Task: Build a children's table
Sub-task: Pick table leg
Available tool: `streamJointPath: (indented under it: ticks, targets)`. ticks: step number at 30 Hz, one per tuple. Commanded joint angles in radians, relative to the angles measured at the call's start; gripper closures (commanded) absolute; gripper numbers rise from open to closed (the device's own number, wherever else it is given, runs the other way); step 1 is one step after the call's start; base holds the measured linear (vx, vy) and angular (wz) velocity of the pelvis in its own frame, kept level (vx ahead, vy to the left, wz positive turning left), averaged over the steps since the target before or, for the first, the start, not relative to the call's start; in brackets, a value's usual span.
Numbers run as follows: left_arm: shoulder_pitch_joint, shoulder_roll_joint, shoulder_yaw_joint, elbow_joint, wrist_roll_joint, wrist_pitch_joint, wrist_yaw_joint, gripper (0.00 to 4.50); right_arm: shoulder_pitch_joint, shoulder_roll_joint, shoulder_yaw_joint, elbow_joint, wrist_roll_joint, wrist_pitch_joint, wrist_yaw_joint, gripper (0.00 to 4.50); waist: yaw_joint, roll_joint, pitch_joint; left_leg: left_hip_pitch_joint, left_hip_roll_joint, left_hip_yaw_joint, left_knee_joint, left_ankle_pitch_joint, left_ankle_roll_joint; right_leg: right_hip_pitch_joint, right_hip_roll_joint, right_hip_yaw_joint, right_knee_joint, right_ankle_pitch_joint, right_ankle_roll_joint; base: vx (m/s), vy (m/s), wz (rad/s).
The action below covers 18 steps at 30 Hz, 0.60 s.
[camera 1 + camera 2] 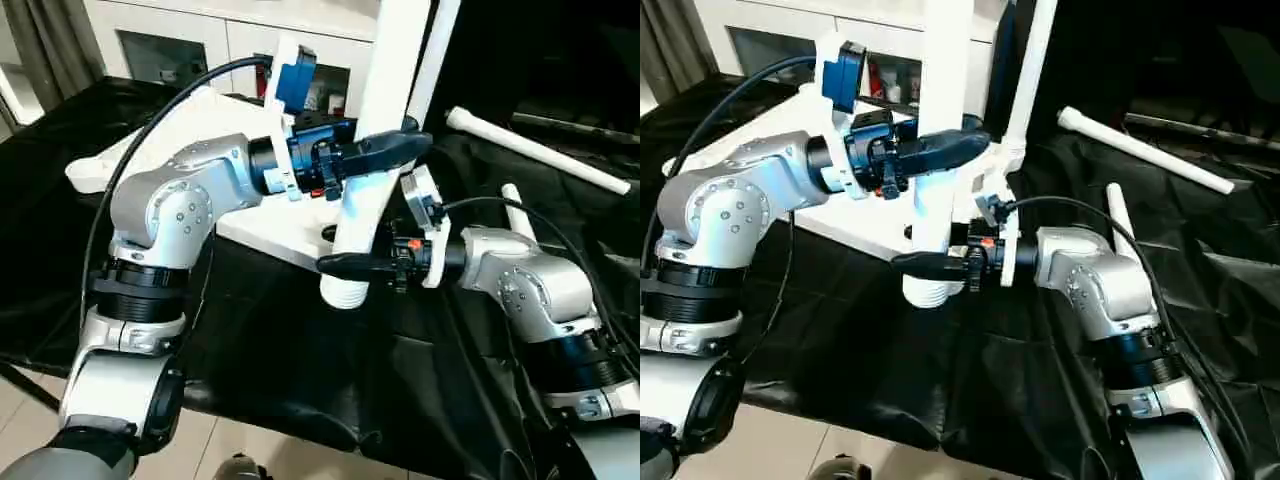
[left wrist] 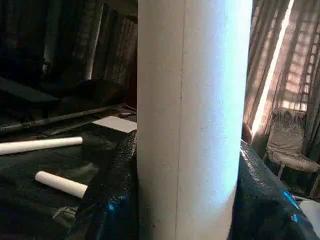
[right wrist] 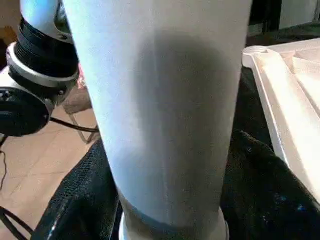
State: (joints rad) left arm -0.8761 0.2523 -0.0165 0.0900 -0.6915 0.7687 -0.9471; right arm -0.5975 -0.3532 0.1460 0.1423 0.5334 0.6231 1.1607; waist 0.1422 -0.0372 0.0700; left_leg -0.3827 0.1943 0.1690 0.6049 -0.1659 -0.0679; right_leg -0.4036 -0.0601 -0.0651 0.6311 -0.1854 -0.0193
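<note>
Leg (image 1: 375, 150) stands nearly upright over the black-draped bench (image 1: 300, 370), its ribbed end just off the tabletop (image 1: 280, 235) edge. Left gripper (image 1: 385, 150) pinches it high on the shaft; right gripper (image 1: 350, 265) pinches it low, near the ribbed end. Tabletop lies upside down behind. Another leg (image 1: 430, 70) rises from its far corner, and two spare legs (image 1: 540, 150) lie to the right.

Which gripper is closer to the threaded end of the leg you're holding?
Right. The right gripper grips just above the leg's threaded end; the left gripper holds the leg higher up.
</note>
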Motion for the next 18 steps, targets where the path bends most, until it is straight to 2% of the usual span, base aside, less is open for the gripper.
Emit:
streamJointPath:
  ticks: [1,18]
  targets:
    - [-0.005,-0.001,-0.010,-0.007,0.009,-0.010,-0.006,2.70,-0.028,-0.006,-0.020,-0.007,0.012,0.007,0.010,1.46,-0.002,0.010,-0.086,0.018,0.032,-0.007,-0.061,-0.136,-0.007,0.063,-0.076,0.046,-0.064,-0.100,-0.211,0.000,0.000,0.00]
    - [-0.002,0.003,-0.016,-0.009,0.011,-0.011,-0.009,2.70,-0.029,-0.008,-0.024,-0.009,0.022,0.011,0.008,1.46,-0.003,0.010,-0.087,0.017,0.031,-0.007,-0.061,-0.136,-0.009,0.063,-0.075,0.046,-0.065,-0.098,-0.211,0.000,0.000,0.00]
